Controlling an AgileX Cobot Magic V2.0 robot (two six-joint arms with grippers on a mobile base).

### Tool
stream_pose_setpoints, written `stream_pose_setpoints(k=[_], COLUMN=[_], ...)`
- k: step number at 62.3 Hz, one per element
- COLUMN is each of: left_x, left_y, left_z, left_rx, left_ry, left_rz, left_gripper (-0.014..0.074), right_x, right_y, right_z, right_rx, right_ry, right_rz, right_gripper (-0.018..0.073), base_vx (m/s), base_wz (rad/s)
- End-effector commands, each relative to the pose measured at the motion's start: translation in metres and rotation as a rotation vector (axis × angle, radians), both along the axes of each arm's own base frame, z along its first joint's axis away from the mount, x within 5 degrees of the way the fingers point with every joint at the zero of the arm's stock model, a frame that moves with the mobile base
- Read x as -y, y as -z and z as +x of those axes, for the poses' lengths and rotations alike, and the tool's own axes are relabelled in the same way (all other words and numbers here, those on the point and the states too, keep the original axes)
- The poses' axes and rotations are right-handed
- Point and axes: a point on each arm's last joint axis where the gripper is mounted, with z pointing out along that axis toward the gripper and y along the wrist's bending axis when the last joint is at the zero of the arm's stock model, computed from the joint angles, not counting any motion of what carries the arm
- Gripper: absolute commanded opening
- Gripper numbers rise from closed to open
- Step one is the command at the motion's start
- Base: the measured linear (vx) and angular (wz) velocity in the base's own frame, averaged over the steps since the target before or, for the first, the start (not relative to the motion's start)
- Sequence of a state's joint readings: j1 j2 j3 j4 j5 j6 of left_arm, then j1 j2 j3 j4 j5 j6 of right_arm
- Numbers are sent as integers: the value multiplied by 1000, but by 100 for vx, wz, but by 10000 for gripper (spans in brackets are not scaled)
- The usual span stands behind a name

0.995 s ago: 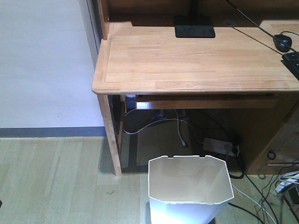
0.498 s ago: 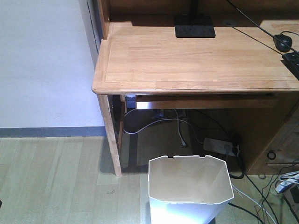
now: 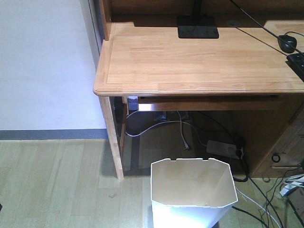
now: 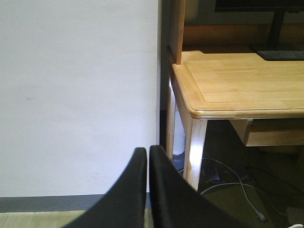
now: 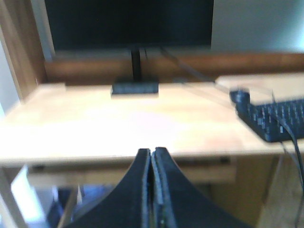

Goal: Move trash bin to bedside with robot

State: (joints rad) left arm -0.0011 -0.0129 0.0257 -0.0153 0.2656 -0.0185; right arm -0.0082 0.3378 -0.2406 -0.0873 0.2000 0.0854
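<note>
The trash bin (image 3: 190, 183) is smooth white plastic, cream and dull inside. The desk (image 3: 190, 61) is pale wood with a soft shine. The floor (image 3: 52, 180) looks like wood boards. The wall (image 3: 42, 61) is plain and dull.

Front view overlooks the worktop (image 3: 199, 61); left end effector (image 4: 148, 149) and right end effector (image 5: 152, 151) views face it level.

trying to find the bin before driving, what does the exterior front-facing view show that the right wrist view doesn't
Only the front-facing view shows the trash bin, standing in front of the desk, and a power strip underneath it. Only the right wrist view shows the monitor screen and the shut right end effector. Both show the desk top and the monitor's stand base.
</note>
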Motion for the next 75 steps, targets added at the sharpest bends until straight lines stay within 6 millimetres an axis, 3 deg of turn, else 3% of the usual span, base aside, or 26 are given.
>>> stream_pose_setpoints(k=[1, 14, 31, 39, 57, 64, 75], left_x=[0, 0, 0, 0, 0, 0, 0], left_y=[-1, -1, -1, -1, -1, -1, -1], left_z=[1, 1, 1, 1, 1, 1, 1], left_rx=[65, 65, 65, 65, 65, 65, 65], left_ry=[0, 0, 0, 0, 0, 0, 0], left_rz=[-8, -8, -8, -8, -8, -8, -8], left_gripper=[-6, -6, -6, -6, -6, -6, -6], right_x=[0, 0, 0, 0, 1, 0, 0], right_y=[-20, -11, -7, -7, -6, -7, -9], right_z=[14, 30, 32, 32, 32, 32, 33], right_rx=[-6, -91, -130, -139, -143, -138, -110], right_ry=[-1, -1, 0, 1, 1, 0, 3], right_rz=[-17, 0, -3, -3, -6, -6, 35], right_gripper=[-10, -10, 43, 144, 485, 557, 568], base_vx=[0, 0, 0, 0, 0, 0, 0], base_wz=[0, 0, 0, 0, 0, 0, 0])
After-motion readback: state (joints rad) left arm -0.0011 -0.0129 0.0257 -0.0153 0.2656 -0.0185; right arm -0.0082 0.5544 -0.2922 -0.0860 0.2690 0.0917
